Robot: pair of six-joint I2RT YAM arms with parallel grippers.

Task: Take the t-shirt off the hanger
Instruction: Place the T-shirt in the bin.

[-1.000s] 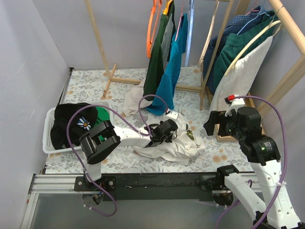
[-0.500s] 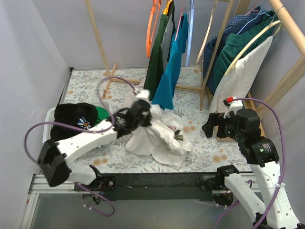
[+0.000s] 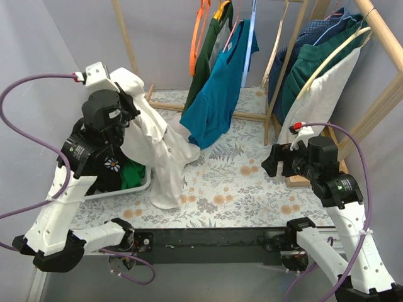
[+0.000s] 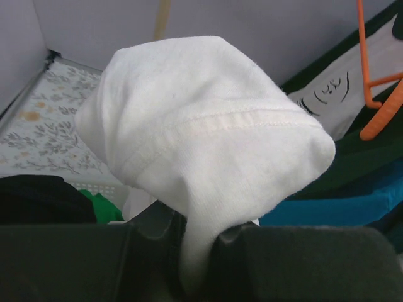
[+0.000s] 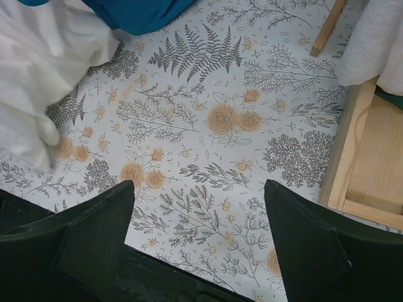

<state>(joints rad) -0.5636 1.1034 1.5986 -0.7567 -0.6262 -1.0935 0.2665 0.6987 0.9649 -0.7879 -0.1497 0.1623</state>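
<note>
My left gripper is shut on a white t-shirt and holds it high at the left, above a white basket. The shirt hangs down from the jaws to the floral table. In the left wrist view the white cloth bulges out from between the fingers. No hanger shows in the shirt. My right gripper is open and empty above the table at the right; in the right wrist view its fingers stand wide apart over the floral cloth.
The basket holds black and green clothes. A wooden rack at the back carries an orange hanger, green and teal shirts. A second rack at the right holds dark garments and a white one.
My left arm has swung from the table's middle up and to the left, lifting the white t-shirt off the table and over the basket. The right gripper has barely moved.
</note>
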